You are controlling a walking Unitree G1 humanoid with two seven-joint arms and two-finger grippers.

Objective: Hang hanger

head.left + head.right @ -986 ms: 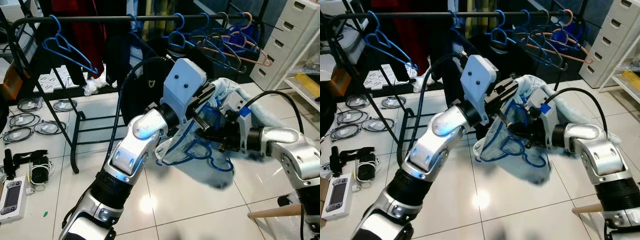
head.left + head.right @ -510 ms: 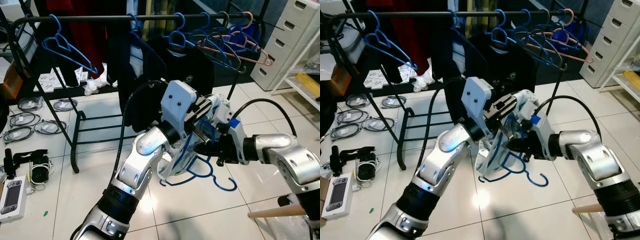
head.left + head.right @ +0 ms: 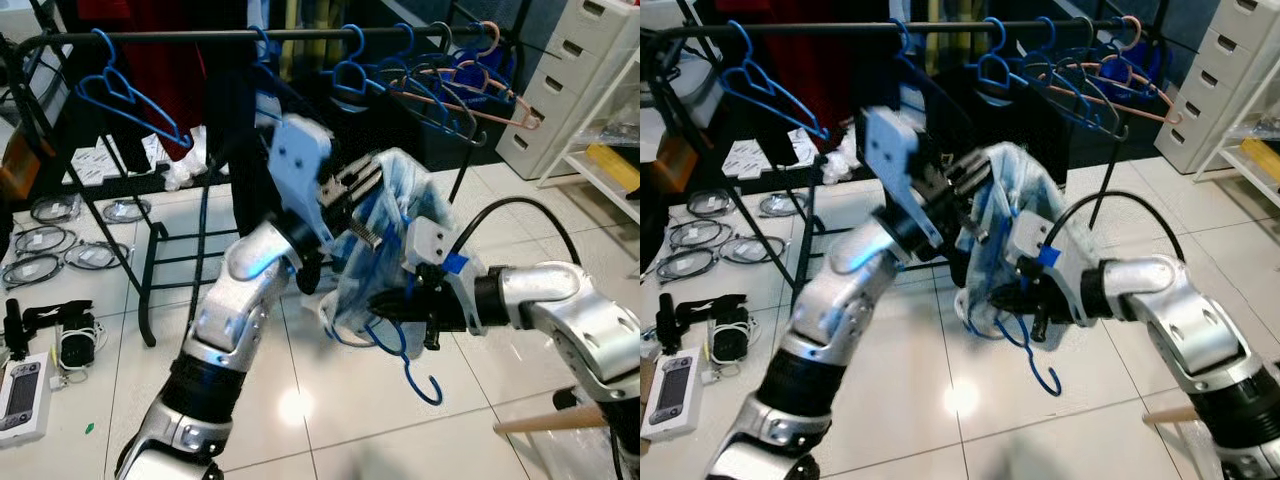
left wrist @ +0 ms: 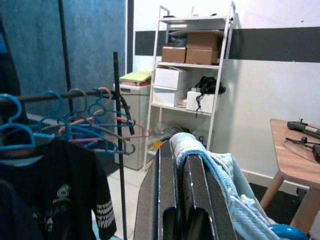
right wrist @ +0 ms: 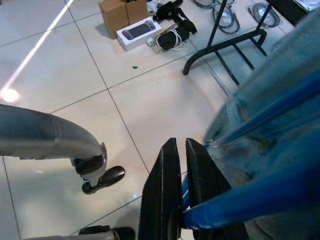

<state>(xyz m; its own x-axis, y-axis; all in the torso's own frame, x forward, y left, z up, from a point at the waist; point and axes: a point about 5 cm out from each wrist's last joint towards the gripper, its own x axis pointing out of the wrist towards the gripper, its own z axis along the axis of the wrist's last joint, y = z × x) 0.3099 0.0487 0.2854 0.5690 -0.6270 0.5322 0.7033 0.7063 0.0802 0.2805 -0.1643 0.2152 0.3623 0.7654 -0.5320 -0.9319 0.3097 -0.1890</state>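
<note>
The blue hanger (image 3: 395,335) sits at the centre of the left eye view, below the black rail (image 3: 250,36) that runs across the top of the frame. A light blue cloth (image 3: 385,235) is draped over the hanger. The hanger's hook (image 3: 425,385) points down toward the white tiled floor (image 3: 330,420) and is not on the rail.

The left gripper (image 3: 352,205) is at the upper centre of the frame. Its fingers (image 4: 197,200) are clamped on the top fold of the cloth, as the left wrist view shows.

The right gripper (image 3: 385,305) comes in from the right of the frame, just below the left gripper. Its fingers (image 5: 170,190) are pressed together on a blue bar of the hanger, as the right wrist view shows.

Other hangers (image 3: 450,90) hang on the rail at the upper right of the frame, and one blue hanger hangs at the upper left. A black shirt (image 4: 55,185) hangs on the rail behind the arms.
</note>
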